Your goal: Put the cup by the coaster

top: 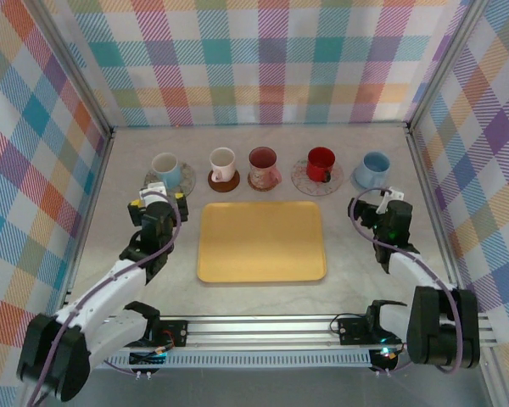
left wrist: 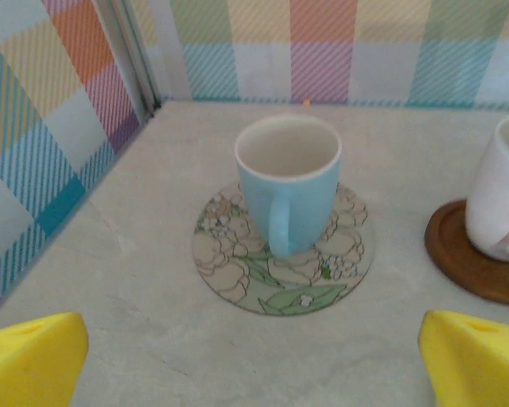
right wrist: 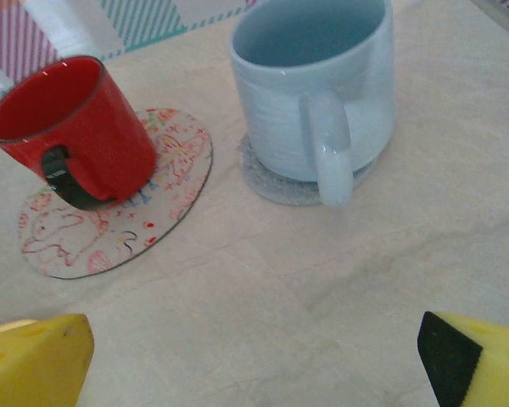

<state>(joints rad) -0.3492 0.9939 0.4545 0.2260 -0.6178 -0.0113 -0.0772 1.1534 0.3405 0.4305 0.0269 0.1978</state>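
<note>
The left claw [left wrist: 254, 365] is released, its yellow fingers [left wrist: 34, 360] spread wide with nothing between them. Straight ahead of it, well apart, the sky-blue cup [left wrist: 288, 182] stands upright on the floral coaster [left wrist: 237, 280], its handle turned toward the claw. Ahead and to the right, a white cup [left wrist: 505, 199] sits on a brown coaster [left wrist: 467, 263].

The right claw [right wrist: 254, 360] is also released and empty. Ahead of it and slightly right, the pale ribbed cup [right wrist: 314, 85] stands on a grey coaster [right wrist: 271, 182], handle toward the claw. Ahead and to the left, a red cup [right wrist: 85, 136] sits on a pink-patterned coaster [right wrist: 85, 242].

The task does not say which cup is meant. Either cup in front of a claw could be it, and each sits on its coaster rather than on the bare worktop [left wrist: 153, 339] beside it.

Both cups look like glazed ceramic, so they are probably stiff, fairly weighty, slick and easy to chip. Pinching the wall at the rim, one finger inside and one outside, seems the safest hold. A grip across the round, smooth body could slip, and the handle looks narrow and could twist in the claw. The cup should be set down gently.
</note>
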